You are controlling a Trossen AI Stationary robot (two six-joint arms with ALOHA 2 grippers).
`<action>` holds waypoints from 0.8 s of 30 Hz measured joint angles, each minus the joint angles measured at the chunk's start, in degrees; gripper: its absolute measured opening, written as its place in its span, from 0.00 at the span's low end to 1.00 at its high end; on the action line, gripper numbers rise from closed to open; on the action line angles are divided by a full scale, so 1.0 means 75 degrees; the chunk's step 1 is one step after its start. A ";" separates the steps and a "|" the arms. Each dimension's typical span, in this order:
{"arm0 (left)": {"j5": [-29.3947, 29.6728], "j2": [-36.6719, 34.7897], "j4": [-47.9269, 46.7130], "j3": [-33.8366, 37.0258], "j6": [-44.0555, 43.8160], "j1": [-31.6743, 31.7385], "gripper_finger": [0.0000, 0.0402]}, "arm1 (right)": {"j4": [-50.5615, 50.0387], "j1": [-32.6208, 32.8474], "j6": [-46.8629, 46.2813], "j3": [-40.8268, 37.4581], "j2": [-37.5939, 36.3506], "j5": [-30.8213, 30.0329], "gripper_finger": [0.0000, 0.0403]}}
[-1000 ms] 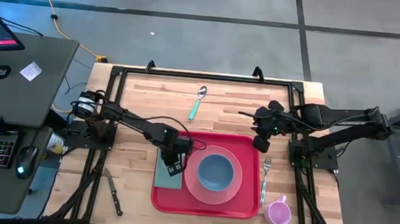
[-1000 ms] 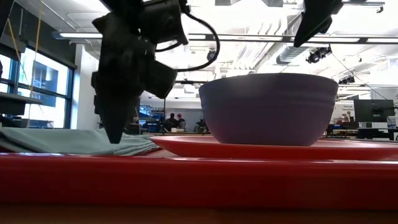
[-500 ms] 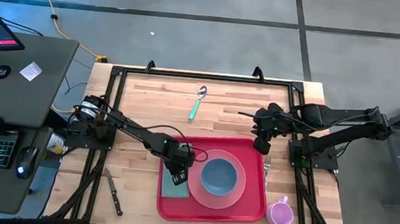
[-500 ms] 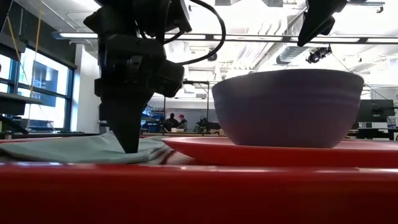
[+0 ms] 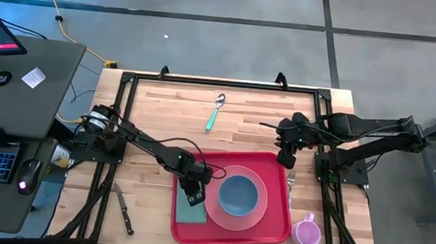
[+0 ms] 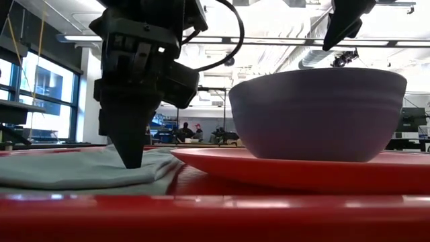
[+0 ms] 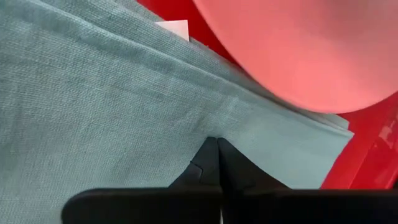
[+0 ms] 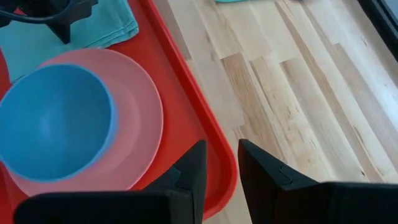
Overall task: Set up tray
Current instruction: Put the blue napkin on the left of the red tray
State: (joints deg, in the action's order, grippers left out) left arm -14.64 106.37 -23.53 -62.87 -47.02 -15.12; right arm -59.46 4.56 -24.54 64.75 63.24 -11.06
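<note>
The red tray (image 5: 273,220) lies near the table's near edge. It carries a pink plate (image 5: 256,212) with a blue bowl (image 5: 238,194), and a folded teal napkin (image 5: 192,213) beside the plate. My left gripper (image 5: 193,192) stands shut on the napkin (image 7: 93,93), fingers pointing down (image 6: 131,160). My right gripper (image 5: 284,155) hovers open over the tray's far right corner (image 8: 186,68), touching nothing. My left gripper presses its shut fingertips (image 7: 217,149) down on the napkin's top layer (image 7: 236,118), near the edge that runs under the plate (image 7: 298,50). It comes from above, pointing down. The napkin lies flat on the tray, folded in several layers.
A teal-handled spoon (image 5: 215,112) lies on the far part of the table. A fork (image 5: 290,191) and a pink mug (image 5: 303,231) sit right of the tray, and a knife (image 5: 124,208) left of it. The tray's near rim (image 6: 215,218) is close to the table's near edge.
My left gripper moved toward the table's near edge and slightly right, staying pressed on the napkin. The tray with napkin, plate and bowl slid along with it toward the near edge and turned a little.
</note>
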 joint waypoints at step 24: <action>0.0234 0.0009 0.0831 0.0003 -0.1040 -0.0635 0.15 | -0.0022 -0.0033 -0.0854 -0.0314 -0.0001 -0.0079 0.18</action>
State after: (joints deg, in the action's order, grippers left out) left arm -12.89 106.43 -17.30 -62.85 -54.82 -19.88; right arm -59.63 4.31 -30.94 62.40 63.24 -11.65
